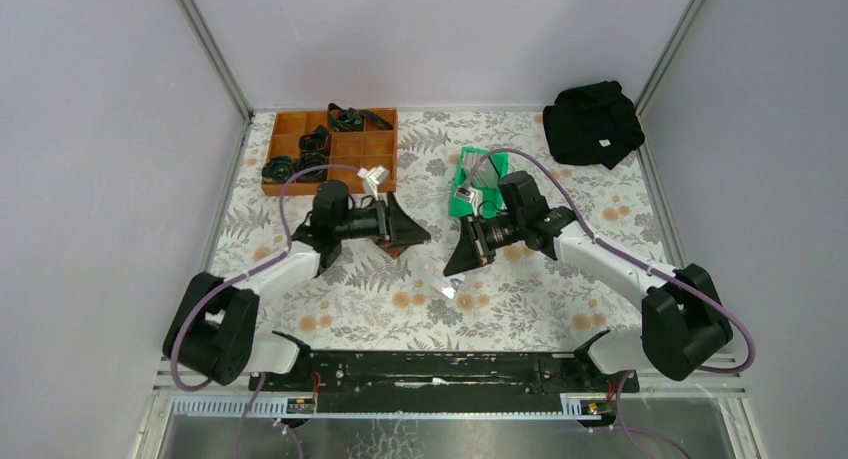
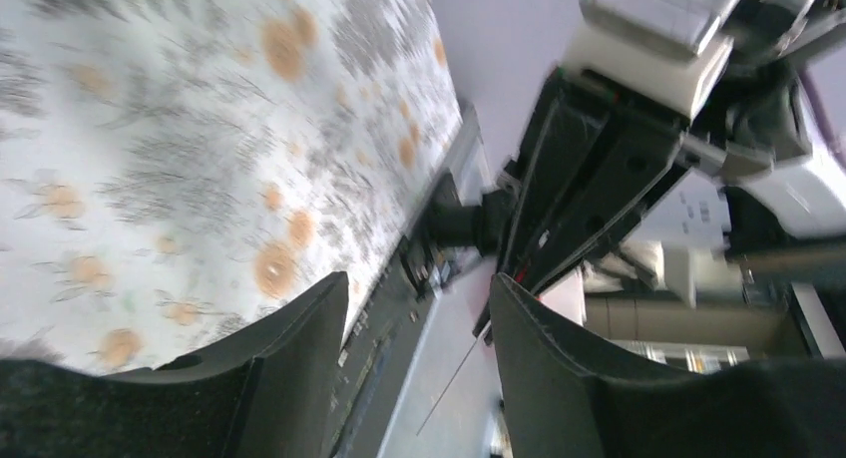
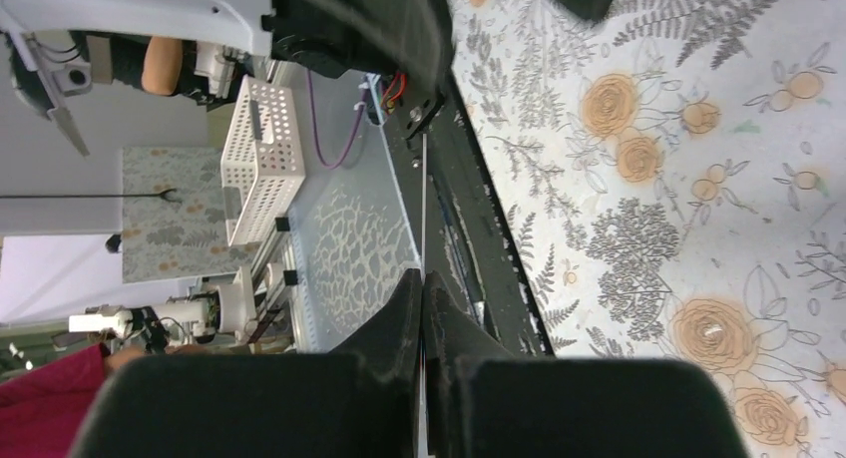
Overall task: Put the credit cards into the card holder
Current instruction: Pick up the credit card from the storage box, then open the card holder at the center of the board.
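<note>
My right gripper (image 1: 458,264) (image 3: 423,276) is shut on a thin silvery credit card (image 1: 446,286), which sticks out past its fingertips well above the table. In the right wrist view that card (image 3: 423,199) shows edge-on as a fine pale line. My left gripper (image 1: 410,229) (image 2: 419,288) stands open with nothing between its fingers, facing the right gripper. In the left wrist view the card (image 2: 454,378) is a thin line ahead of the jaws. A corner of the brown card holder (image 1: 396,249) shows under the left gripper. More grey credit cards (image 1: 470,192) lie in a green bin.
The green bin (image 1: 463,169) stands behind the right gripper. A brown wooden compartment tray (image 1: 380,147) with black items sits at the back left. A black cloth bundle (image 1: 593,122) lies in the back right corner. Grey walls close in three sides.
</note>
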Available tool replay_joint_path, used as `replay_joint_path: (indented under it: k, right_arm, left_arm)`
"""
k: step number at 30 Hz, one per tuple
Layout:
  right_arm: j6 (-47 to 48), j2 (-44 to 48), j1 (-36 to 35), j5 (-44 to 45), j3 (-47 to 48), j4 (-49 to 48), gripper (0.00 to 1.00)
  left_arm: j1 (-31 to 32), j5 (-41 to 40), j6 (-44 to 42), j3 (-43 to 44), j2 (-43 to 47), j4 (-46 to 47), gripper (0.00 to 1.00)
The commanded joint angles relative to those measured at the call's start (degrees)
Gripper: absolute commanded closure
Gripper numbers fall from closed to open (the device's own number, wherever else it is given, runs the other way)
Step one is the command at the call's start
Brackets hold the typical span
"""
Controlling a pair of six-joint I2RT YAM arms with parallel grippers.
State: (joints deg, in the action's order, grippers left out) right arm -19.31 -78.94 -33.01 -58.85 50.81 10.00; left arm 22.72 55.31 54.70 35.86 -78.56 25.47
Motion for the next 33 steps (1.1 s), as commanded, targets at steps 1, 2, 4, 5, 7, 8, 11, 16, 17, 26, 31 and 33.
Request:
replay_joint_path:
  k: [1,2,4,5,7,8,11,16,17,26,31,33]
  right_arm:
    - [1.2,-1.3,-0.6,4.2,3.4,-0.1,1.0]
    - [1.4,-1.9,-0.6,5.6,4.6,0.2,1.0]
    - [1.9,-3.3,-0.9,8.6,6.7,1.1,1.0]
    - [2.5,-4.2,-1.4,10.6,8.3,1.8,1.0]
    - [4.7,-6.8,-3.2,15.2,12.1,4.8,1.0]
    - [6.0,-8.2,-4.3,17.7,14.5,6.6,1.0]
    - [8.9,-13.3,-8.1,25.9,20.7,10.2,1.0]
    - [11.8,-21.6,-13.3,40.2,28.3,12.0,1.0]
    - [12.4,-22.9,-14.1,43.4,29.4,11.9,1.0]
    - [16.1,-30.2,-17.5,60.5,34.3,7.7,1.0]
    - [17.4,-32.1,-17.9,63.5,36.7,6.8,1.0]
    - [17.7,-32.8,-17.9,63.7,37.4,6.8,1.0]
  left_arm:
    - [-3.3,-17.1,-1.6,-2.4,6.6,-6.8,0.38]
    - [-3.4,-22.2,-1.8,-2.9,8.2,-9.9,0.38]
    - [-3.5,-32.2,-1.6,-4.2,12.3,-15.3,0.38]
    - [-3.5,-36.9,-0.9,-5.1,14.2,-17.7,0.38]
    - [-3.5,-45.1,0.9,-7.5,18.6,-22.0,0.4]
    - [-3.4,-48.8,1.7,-8.4,20.9,-24.2,0.41]
    - [-3.3,-56.9,3.9,-10.7,26.3,-30.2,0.48]
    - [-3.4,-62.0,4.9,-11.4,27.3,-37.2,0.62]
    - [-3.4,-62.1,4.9,-11.4,26.8,-37.6,0.66]
    - [-3.4,-63.4,5.3,-11.1,22.8,-38.5,0.79]
    - [-3.1,-63.1,4.9,-10.0,19.6,-37.3,0.79]
    - [-3.0,-62.9,4.8,-9.5,18.3,-36.6,0.79]
